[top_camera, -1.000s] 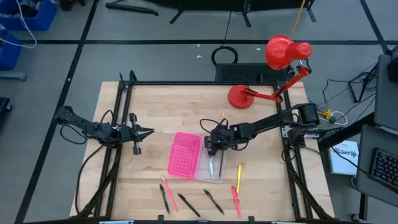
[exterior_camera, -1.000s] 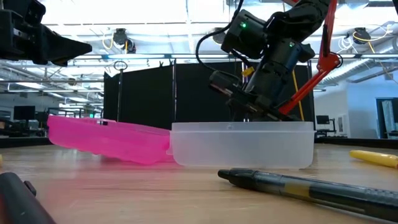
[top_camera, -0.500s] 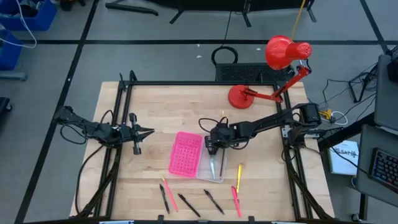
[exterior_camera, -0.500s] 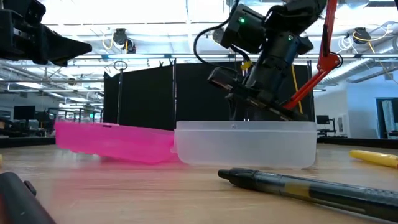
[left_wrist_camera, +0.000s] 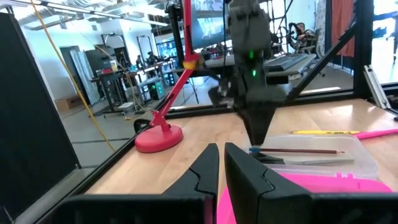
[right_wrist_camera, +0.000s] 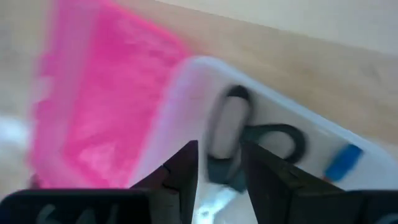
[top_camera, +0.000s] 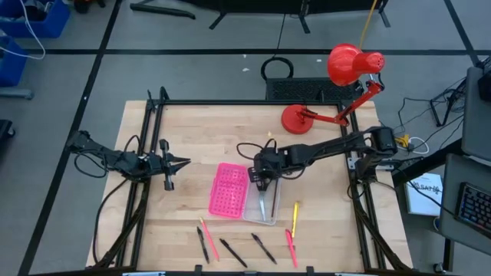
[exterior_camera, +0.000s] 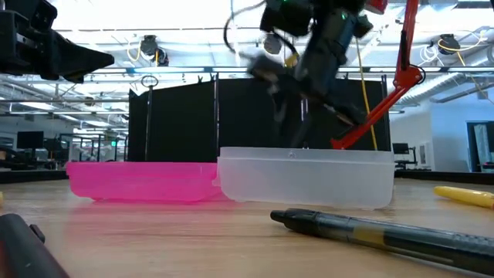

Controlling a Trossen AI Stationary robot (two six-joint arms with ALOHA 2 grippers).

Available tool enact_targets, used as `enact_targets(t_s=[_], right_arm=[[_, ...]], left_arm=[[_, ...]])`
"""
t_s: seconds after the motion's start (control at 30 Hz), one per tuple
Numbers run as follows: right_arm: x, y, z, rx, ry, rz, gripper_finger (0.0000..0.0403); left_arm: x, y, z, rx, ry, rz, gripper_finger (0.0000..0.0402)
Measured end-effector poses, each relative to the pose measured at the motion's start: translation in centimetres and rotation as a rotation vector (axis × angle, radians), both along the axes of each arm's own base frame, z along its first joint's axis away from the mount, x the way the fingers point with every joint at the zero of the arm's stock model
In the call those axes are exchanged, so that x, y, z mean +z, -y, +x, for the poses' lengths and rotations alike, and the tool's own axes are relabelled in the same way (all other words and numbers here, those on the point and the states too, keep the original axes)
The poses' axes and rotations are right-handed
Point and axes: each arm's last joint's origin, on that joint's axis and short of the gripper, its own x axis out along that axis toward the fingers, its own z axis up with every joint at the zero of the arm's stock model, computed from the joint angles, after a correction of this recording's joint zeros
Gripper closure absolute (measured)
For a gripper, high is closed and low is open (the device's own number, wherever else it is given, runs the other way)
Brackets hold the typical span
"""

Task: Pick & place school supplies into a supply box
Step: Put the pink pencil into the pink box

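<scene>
A pale wooden bench point(top_camera: 199, 130) stands on a grey floor crossed by dark lines, with a red desk lamp point(top_camera: 337, 84) at its far edge and an open workshop hall behind. The supply box point(top_camera: 263, 201), clear with its pink lid point(top_camera: 228, 189) lying flat alongside, holds scissors point(top_camera: 262, 202) and a pencil. More pens point(top_camera: 234, 249) lie on the bench near its front edge. The right gripper point(top_camera: 259, 178) hangs above the box's far end, jaws apart, empty. The left gripper point(top_camera: 182, 162) waits well left, jaws nearly together, empty.
</scene>
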Motion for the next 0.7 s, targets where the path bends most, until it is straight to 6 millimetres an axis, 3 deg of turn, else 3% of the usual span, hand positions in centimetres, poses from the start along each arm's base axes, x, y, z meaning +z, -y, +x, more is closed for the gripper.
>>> enact_targets(t_s=[0.17, 0.27, 0.43, 0.53, 0.7], right_arm=[[5.1, -0.6, -0.2, 0.204, 0.257, -0.138, 0.0287], [8.0, -0.8, -1.9, 0.232, 0.306, -0.305, 0.0290], [10.4, -0.4, -4.9, 0.382, 0.366, -0.570, 0.0314], [10.4, -0.6, -6.6, 0.508, 0.414, -0.697, 0.0338], [7.1, -0.1, -9.3, 0.582, 0.385, -0.945, 0.0394]], left_arm=[[0.0, 0.0, 0.0, 0.001, -0.001, 0.020, 0.0366], [0.2, 0.0, 0.0, 0.001, 0.021, -0.008, 0.0366], [0.6, 0.0, -0.1, 0.002, 0.054, 0.002, 0.0366], [0.8, 0.0, -0.1, 0.005, 0.070, -0.001, 0.0366], [1.2, -0.1, -0.1, 0.011, 0.102, 0.022, 0.0366]])
